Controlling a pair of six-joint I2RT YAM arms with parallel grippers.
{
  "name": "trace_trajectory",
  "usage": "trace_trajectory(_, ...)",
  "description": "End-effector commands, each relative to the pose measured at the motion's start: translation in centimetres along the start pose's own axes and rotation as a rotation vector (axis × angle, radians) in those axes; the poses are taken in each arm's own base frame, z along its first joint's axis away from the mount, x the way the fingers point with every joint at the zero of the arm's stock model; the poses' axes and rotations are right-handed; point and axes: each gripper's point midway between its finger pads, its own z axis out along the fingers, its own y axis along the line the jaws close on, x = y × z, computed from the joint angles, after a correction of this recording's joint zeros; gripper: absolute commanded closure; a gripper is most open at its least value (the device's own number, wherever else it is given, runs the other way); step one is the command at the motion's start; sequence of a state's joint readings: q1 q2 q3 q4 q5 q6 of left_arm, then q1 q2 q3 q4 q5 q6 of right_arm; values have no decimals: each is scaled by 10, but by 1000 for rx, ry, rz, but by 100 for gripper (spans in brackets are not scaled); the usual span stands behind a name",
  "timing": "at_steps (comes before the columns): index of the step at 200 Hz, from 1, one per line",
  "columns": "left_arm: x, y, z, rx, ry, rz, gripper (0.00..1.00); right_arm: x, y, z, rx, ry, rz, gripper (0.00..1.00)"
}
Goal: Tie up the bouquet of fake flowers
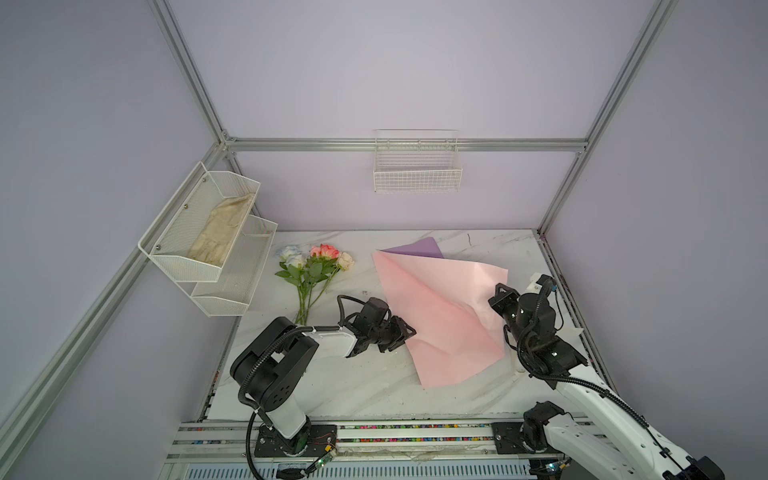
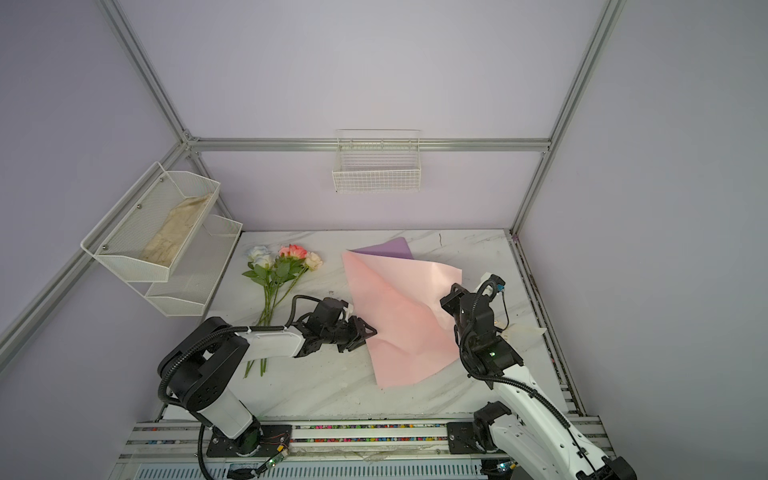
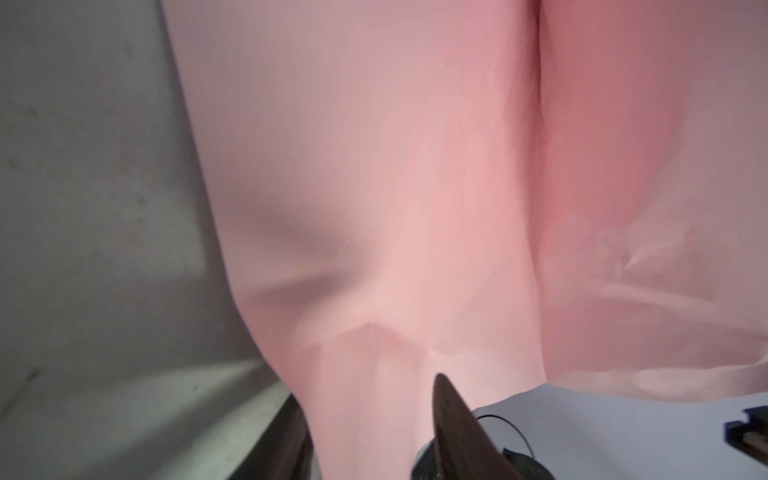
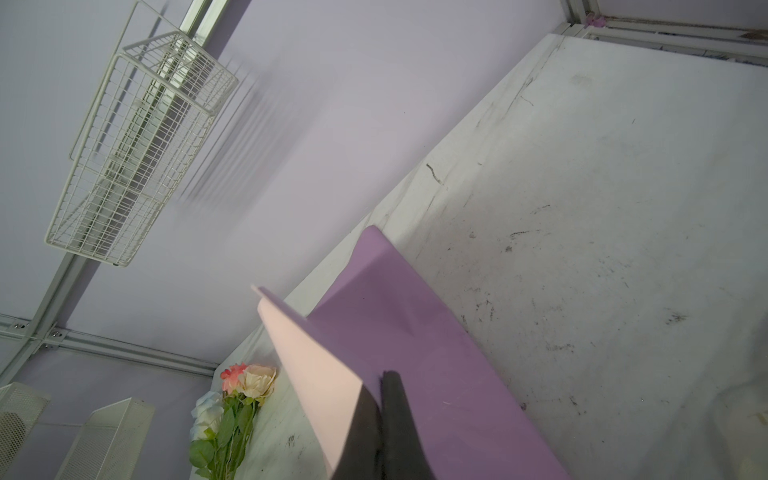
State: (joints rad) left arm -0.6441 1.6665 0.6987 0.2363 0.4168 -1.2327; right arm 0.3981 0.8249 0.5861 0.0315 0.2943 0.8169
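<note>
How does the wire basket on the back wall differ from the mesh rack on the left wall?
The wire basket is one tier of open grid and looks empty; the mesh rack has two tiers of fine mesh, its upper tier holding a cream fabric. Both are white and wall-mounted.

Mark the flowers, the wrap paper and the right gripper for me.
flowers point(image 1: 309, 271): a top view, leaves under the blooms.
wrap paper point(image 1: 440, 316): a top view, pink inner face.
right gripper point(image 4: 380, 386): right wrist view, tips pinching paper edge.
</note>
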Motion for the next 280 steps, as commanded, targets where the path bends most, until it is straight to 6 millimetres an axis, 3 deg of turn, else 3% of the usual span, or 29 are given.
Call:
trace_trajectory(1,-6,-10,-3,67,-55,25,70,-11,-8,2,37,-29,-20,100)
trace_trajectory(14,-7,-15,-6,97,-68,46,83,-19,-15,5,60,-48,-23,100)
trace_trajectory(32,-7,-18,-11,120,-84,61,87,-32,-26,9,94,-73,-20,100)
trace_trajectory(54,-4,-16,-19,132,-107,78,100,-50,-44,12,150,-120,-26,100)
trace_trajectory(95,1,-6,-43,147,-177,94,100,-80,-89,13,264,-208,4,100)
trace_trajectory(111,5,-10,-56,169,-208,118,100,-79,-98,22,253,-197,11,100)
trace_trajectory(157,31,13,-81,141,-287,82,100,-60,-126,57,295,-115,25,100)
trace_trajectory(184,48,25,-92,128,-322,70,100,-56,-116,80,215,-77,-63,100)
trace_trajectory(209,57,30,-98,96,-344,98,100,-55,-125,94,239,-53,-94,100)
trace_trajectory(224,62,32,-98,85,-344,106,100,-67,-122,89,227,-75,-64,100)
trace_trajectory(241,68,35,-93,69,-319,119,100,-88,-116,66,224,-188,-67,100)
trace_trajectory(251,70,38,-91,56,-307,123,82,-95,-118,53,237,-239,-57,100)
trace_trajectory(260,72,41,-88,44,-298,126,60,-95,-119,49,242,-251,-57,100)
trace_trajectory(280,72,38,-87,30,-289,157,37,-72,-117,65,177,-141,-105,100)
